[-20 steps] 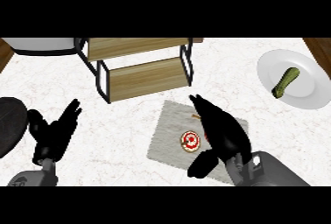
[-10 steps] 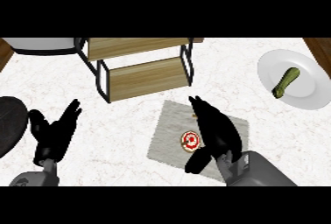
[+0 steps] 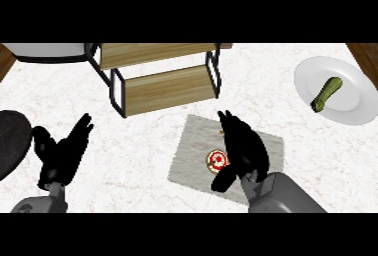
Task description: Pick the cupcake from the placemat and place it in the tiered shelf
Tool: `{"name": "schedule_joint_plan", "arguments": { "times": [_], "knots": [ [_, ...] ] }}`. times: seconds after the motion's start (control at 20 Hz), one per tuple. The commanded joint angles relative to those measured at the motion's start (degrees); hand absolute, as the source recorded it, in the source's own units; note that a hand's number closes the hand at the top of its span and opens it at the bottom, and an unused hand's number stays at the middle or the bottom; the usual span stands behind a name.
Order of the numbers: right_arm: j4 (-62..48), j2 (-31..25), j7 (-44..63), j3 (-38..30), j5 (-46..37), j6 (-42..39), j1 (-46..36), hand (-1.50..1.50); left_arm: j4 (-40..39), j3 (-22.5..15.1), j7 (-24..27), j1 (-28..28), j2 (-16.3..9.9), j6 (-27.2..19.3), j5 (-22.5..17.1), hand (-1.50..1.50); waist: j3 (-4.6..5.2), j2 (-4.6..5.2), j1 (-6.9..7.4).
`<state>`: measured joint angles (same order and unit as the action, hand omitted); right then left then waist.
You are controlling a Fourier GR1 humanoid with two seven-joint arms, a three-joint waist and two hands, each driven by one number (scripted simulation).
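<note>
A: Item one, the landmark: we log a grey placemat lying askew on the white marbled counter. What sits on it?

B: Item two: we see the cupcake, red and white on top, on the placemat's middle, toward its near side. It stands on the mat; nothing has hold of it.

A: Item three, the right hand?

B: We record it over the placemat, just right of the cupcake, fingers stretched nearly straight toward the mat's far edge, thumb hanging down on the cupcake's near right side. The hand is spread and grasps nothing. Whether the thumb touches the cupcake, we cannot tell.

A: Item four, the left hand?

B: Well left of the placemat, near the lower edge, fingers up and relaxed, resting, holding nothing.

A: Item five, the tiered shelf?

B: Beyond the placemat's far left corner we list two wooden tiers in a black frame, both bare.

A: Remaining stock?

B: Far right of the placemat, a white plate bearing a green zucchini. Far left of the mat, a dark round object, cut by the edge; we cannot name it. Left of the shelf, a pale curved object, partly in view.
</note>
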<state>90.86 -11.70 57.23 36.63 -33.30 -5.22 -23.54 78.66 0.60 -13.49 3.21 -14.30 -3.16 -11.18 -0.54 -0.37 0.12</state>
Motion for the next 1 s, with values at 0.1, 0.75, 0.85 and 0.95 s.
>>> {"name": "schedule_joint_plan", "arguments": {
  "times": [0.1,0.75,0.85,0.95],
  "knots": [
    [-4.8,4.1,-4.0,-3.8,-2.3,0.3,-1.5,-1.50,0.9,-0.1,-5.0,-0.2,0.8,0.1,-0.1,0.00,0.53,0.36,0.11],
    [-15.2,7.9,-18.1,-0.3,-3.5,-4.6,-0.2,1.50,3.6,1.8,-7.4,-1.1,-0.2,1.4,-0.1,0.00,0.52,0.37,0.34],
    [-10.8,7.4,-18.0,-0.5,-3.8,-5.2,2.7,1.50,2.8,0.2,-4.3,-3.2,1.9,1.1,1.7,0.00,0.54,0.33,0.08],
    [-14.3,7.8,-22.8,2.8,-7.4,1.1,6.4,1.50,3.2,-0.5,-3.1,-4.9,2.9,0.6,2.5,0.00,0.52,0.35,0.25]
  ]
}}
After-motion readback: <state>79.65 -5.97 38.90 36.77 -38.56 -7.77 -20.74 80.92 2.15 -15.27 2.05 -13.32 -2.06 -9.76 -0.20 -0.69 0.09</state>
